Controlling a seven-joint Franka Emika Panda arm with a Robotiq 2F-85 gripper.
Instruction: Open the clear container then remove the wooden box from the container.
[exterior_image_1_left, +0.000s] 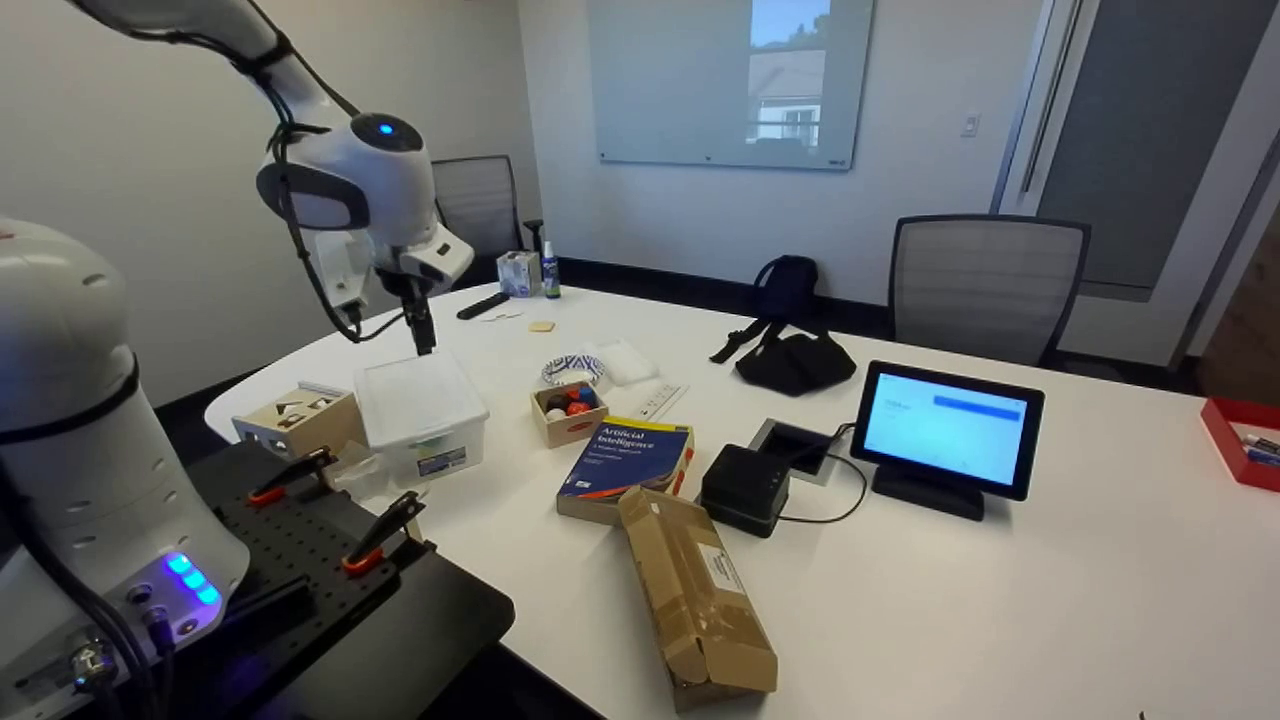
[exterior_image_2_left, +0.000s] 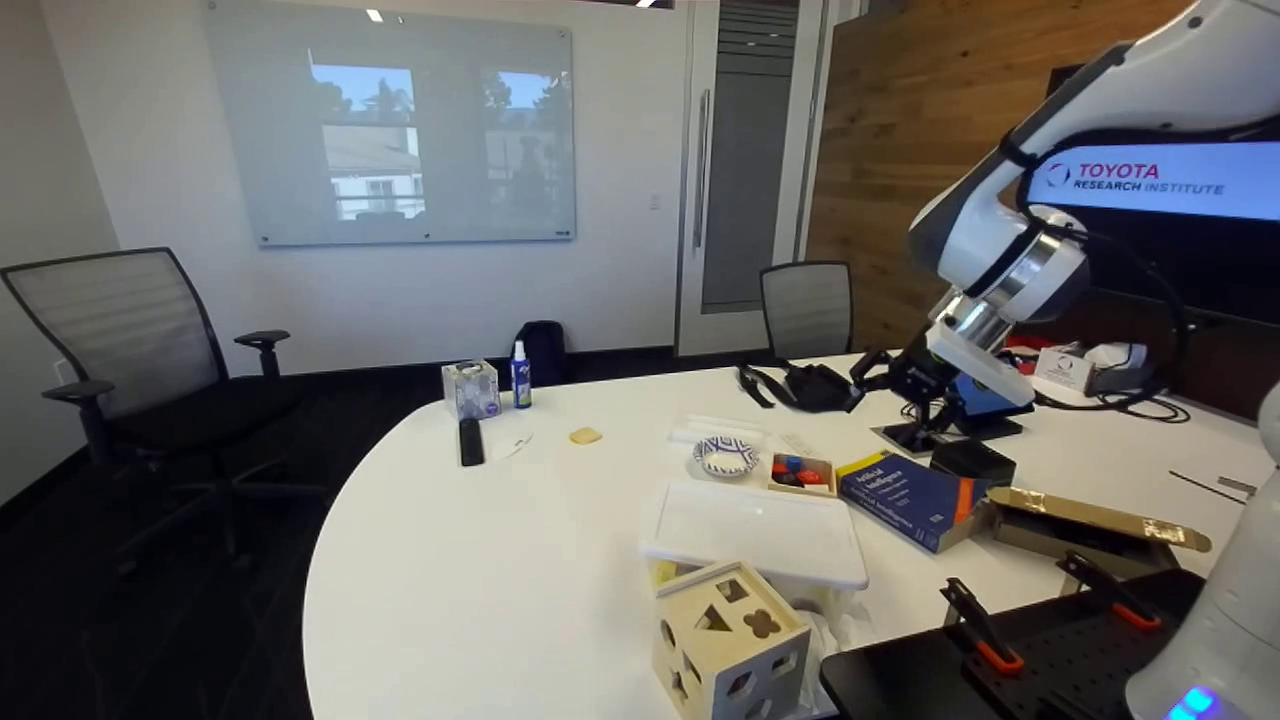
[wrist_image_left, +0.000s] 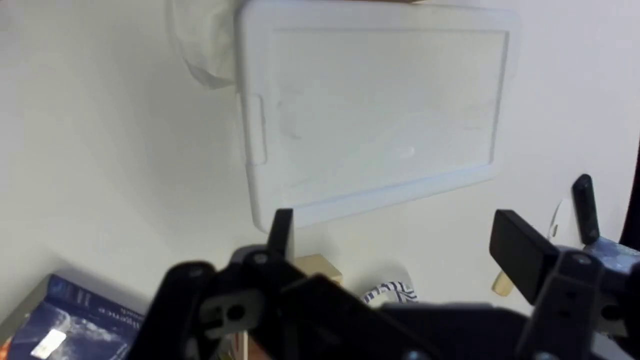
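Black fingers (wrist_image_left: 521, 254) stand wide apart on the end effector (wrist_image_left: 395, 227) at the bottom of the wrist view, above the white table (wrist_image_left: 125, 175) and apart from the clear container (exterior_image_1_left: 430, 440), upper middle in that frame with its white lid (wrist_image_left: 385, 110) on. Near the centre of an exterior view, a small wooden box (exterior_image_1_left: 575, 433) with red and blue pieces (exterior_image_1_left: 578, 407) rests just beside a blue book (exterior_image_1_left: 635, 455), while a pale wooden cube (exterior_image_1_left: 330, 428) stands left of the container. Beyond the table are a whiteboard (exterior_image_1_left: 680, 100) at the top and a mesh chair (exterior_image_1_left: 985, 285) at upper right.
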